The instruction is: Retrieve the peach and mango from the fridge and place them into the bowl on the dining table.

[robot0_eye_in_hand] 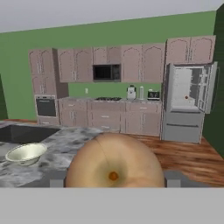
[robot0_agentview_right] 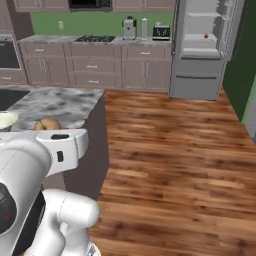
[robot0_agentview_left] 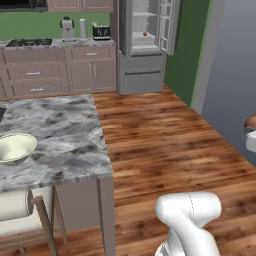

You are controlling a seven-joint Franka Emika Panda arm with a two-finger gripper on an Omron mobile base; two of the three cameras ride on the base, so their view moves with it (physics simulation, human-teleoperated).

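1. Bowl (robot0_eye_in_hand: 25,153): cream, shallow, upright on the marbled counter (robot0_eye_in_hand: 65,144). In hand view it sits low and to the left of the jaws; nothing visible inside it. Also seen at left edge in left base view (robot0_agentview_left: 15,147).
2. Held fruit (robot0_eye_in_hand: 114,161): round, orange-tan, prob. the peach (mango not ruled out). It sits between the jaws (robot0_eye_in_hand: 114,178), which stand wide and look clamped on it, grey tips at either flank. Right base view shows same fruit (robot0_agentview_right: 47,124) over the floor, short of the counter and well away from the bowl.
3. Key relation for you: bowl lies left of fruit, at lower level, well away and not under. Judgement: carry leftward until fruit is over bowl centre, then lower and release. Fruit near-round, so no long axis to mind.
4. Fridge (robot0_eye_in_hand: 187,107): far right, across wood floor, door open. Small reddish item (robot0_eye_in_hand: 187,97) on a shelf, likely the second fruit; too small to tell.
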